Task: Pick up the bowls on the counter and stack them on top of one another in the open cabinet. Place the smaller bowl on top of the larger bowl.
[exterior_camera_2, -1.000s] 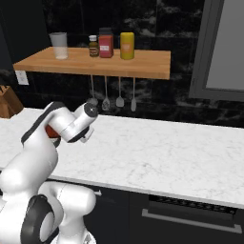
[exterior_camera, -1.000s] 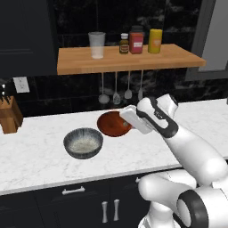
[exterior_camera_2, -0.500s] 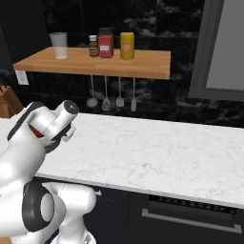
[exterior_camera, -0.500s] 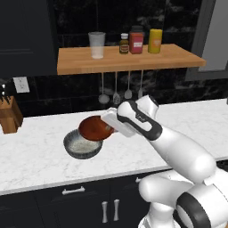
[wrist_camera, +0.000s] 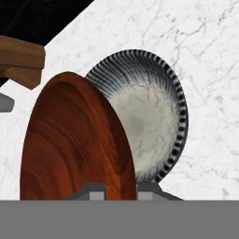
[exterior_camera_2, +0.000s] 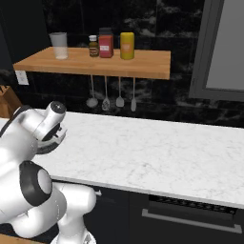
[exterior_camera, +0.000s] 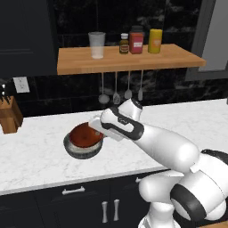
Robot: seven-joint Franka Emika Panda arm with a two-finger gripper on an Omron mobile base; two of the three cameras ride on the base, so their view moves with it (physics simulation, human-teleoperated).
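The gripper [exterior_camera: 95,132] has its jaws closed on the rim of the small bowl [exterior_camera: 84,134], holding it over the big bowl [exterior_camera: 83,146] on the counter [exterior_camera: 40,156]; whether the two touch, I cannot tell. A rim grip is thin: the small bowl could tilt or slip. Released off-center, it could sit crooked. The small bowl must yet go into the big one.

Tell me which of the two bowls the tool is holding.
The smaller reddish-brown bowl, gripped by the tool above the larger grey bowl, which sits on the counter.
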